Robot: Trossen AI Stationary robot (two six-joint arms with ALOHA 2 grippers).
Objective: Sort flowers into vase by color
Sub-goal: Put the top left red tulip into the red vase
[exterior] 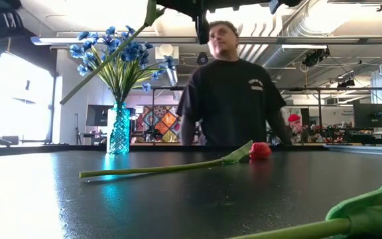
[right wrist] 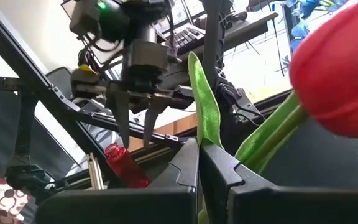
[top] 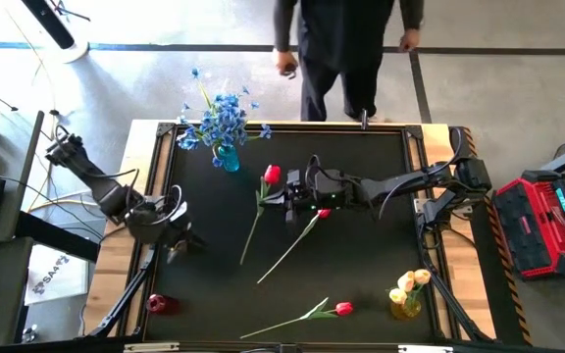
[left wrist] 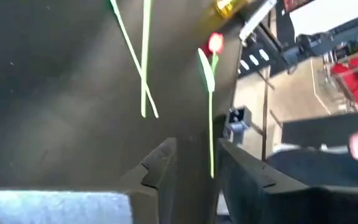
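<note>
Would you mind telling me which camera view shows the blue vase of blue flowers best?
The low view: the blue vase stands upright in full profile, its blue flowers fanned above. The high view shows it from above, at the table's far edge, blossoms covering most of the vase. The right wrist view shows only some of its flowers, at the top right; the left wrist view doesn't show it.

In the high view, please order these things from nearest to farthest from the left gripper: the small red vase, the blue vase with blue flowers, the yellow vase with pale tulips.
From the left gripper, at the table's left side:
1. The small red vase, at the near-left corner, just below the gripper in the picture.
2. The blue vase, at the far-left side, holding blue flowers.
3. The yellow vase, at the near-right corner, across the table.
</note>
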